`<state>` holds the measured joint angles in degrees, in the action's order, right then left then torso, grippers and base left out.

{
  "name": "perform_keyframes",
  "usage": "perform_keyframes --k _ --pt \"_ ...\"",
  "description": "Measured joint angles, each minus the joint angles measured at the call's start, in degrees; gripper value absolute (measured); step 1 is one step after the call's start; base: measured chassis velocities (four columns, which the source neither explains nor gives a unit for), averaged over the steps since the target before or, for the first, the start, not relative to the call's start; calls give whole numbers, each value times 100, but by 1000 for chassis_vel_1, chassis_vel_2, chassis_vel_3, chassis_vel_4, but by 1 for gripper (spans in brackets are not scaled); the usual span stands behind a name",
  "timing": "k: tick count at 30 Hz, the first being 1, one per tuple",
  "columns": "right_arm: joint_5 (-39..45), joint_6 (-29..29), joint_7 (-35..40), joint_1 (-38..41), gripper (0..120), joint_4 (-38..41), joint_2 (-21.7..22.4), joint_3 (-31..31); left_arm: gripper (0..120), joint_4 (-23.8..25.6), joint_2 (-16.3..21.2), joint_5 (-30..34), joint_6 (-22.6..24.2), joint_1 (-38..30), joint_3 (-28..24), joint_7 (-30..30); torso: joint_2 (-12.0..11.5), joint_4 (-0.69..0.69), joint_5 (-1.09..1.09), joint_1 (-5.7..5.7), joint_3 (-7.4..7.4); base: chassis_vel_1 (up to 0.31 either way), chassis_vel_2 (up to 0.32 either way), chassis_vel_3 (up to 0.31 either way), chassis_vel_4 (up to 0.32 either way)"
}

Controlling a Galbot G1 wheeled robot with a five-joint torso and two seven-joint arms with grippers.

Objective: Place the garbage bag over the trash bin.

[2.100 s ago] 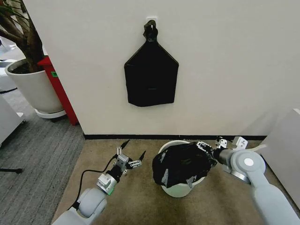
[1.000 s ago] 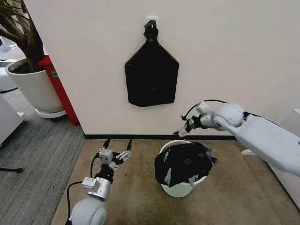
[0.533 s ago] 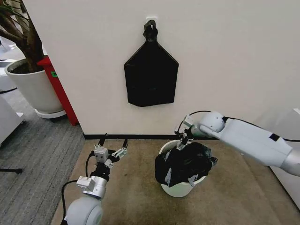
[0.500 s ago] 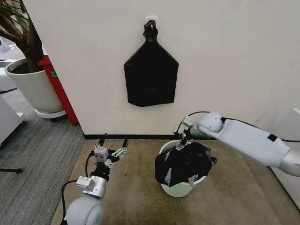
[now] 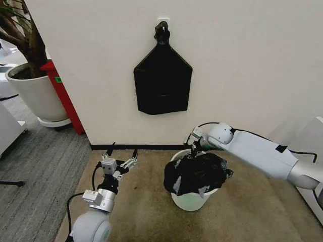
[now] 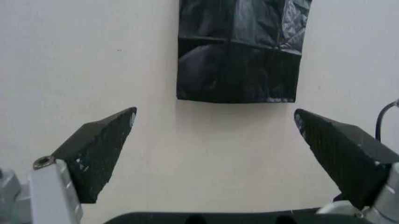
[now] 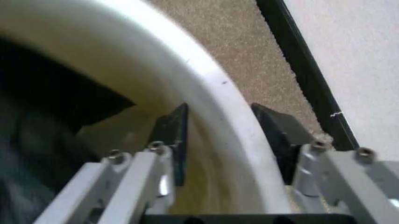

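The cream-white trash bin (image 5: pixel 190 201) stands on the tan carpet near the wall. The crinkly black garbage bag (image 5: pixel 198 172) lies bunched over its mouth and hangs over the front rim, while the far rim stays bare. My right gripper (image 5: pixel 192 149) is at that far rim. In the right wrist view it (image 7: pixel 219 111) straddles the bin's rim (image 7: pixel 206 93), one finger inside and one outside, closing on it, with the bag (image 7: pixel 37 121) beside it. My left gripper (image 5: pixel 123 149) stands open to the left of the bin, pointing up at the wall and holding nothing.
A flat black bundle (image 5: pixel 162 83) hangs from a wall hook above the bin and faces the left wrist camera (image 6: pixel 240 51). A large white plant pot (image 5: pixel 35 93) and a red panel (image 5: pixel 63 96) stand at the far left. A white cabinet edge (image 5: pixel 315 166) is at the right.
My right arm swung up from the bin's right side, then came down onto the far rim. The bin has shifted slightly left. The left gripper turned upward and now holds still.
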<state>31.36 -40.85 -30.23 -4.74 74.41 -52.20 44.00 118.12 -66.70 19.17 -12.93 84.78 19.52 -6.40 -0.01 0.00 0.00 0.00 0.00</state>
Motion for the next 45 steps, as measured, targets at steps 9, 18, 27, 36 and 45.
perform_keyframes --k 9,18,27,36,45 --pt "866 -108 974 -95 7 177 133 -159 100 -13 -52 -77 -81 46 0 -9 0 1 1 0 0 0 0 0 0" --pt "3963 -113 4983 -1245 0 1298 761 -1498 100 -79 -150 -217 -150 49 -3 14 0 -2 1 0 -1 0 0 0 0" --pt "6955 570 9001 -2675 0 2337 78 -3290 100 -150 -204 -301 -149 -19 -112 12 0 1 -1 0 -1 0 0 0 0" --pt "6503 1576 10212 -3366 0 2826 -511 -3783 100 -192 -202 -331 -249 6 -70 -2 0 1 -2 0 0 0 0 0 0" --pt "5916 1638 9770 -3957 0 2826 -720 -3979 100 -203 -241 -370 -259 10 -82 2 0 0 0 0 -1 0 0 0 0"
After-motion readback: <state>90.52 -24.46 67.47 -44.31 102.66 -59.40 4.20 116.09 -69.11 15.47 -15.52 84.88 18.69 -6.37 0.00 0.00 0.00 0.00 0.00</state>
